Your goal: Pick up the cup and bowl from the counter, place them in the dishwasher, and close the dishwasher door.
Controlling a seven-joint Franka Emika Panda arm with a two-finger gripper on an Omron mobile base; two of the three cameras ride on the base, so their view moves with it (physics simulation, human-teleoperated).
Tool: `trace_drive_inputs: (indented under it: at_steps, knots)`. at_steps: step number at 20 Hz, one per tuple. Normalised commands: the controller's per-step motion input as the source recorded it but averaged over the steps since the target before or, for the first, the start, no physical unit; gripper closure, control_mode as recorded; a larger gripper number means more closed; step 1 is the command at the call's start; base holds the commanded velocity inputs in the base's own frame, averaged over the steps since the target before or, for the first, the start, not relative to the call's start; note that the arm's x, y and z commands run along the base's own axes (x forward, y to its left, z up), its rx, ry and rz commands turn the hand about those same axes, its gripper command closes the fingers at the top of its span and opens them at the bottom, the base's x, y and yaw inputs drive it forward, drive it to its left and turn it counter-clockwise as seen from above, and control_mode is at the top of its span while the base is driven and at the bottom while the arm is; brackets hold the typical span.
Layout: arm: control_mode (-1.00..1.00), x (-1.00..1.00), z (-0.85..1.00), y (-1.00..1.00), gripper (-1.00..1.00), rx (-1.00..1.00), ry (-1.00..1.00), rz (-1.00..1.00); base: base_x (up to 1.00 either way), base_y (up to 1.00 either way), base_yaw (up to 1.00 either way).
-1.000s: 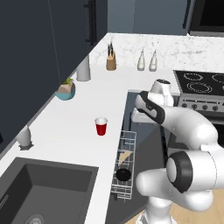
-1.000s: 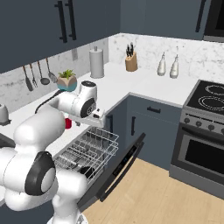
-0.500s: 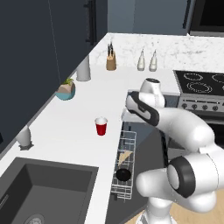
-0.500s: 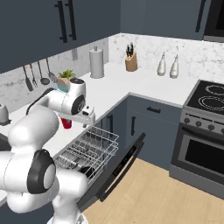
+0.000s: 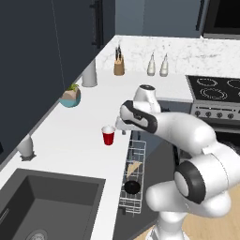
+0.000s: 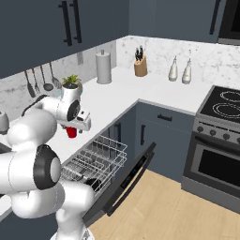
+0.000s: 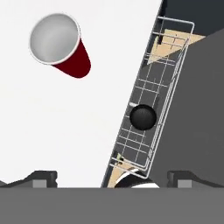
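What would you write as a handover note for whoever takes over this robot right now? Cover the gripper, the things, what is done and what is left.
Gripper: open, empty, above the counter edge near the cup.
Cup: upright on the counter, untouched.
Bowl: already in the pulled-out rack of the dishwasher.
Dishwasher door: down, open.
Done: bowl loaded.
Left: grasp the cup, place it in the rack, close the door.
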Motion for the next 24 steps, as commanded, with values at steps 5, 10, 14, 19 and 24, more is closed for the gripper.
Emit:
trace_drive_inputs:
  at_steps: [5,10,14,19,24]
  knots:
    - [-1.0,0.41,0.03,0.3,-1.0,0.0,0.0,0.0,0.0,0.0,0.0]
    - [-1.0,0.4,0.0,0.26,-1.0,0.06,0.04,0.0,0.0,0.0,0.0]
    - [-1.0,0.39,0.0,0.25,-1.0,0.06,0.0,0.0,0.0,0.0,0.0]
    - [-1.0,0.35,0.0,0.02,-1.0,0.01,0.0,0.0,0.0,0.0,0.0]
    - [-1.0,0.31,-0.13,0.0,-1.0,0.0,0.0,0.0,0.0,0.0,0.0]
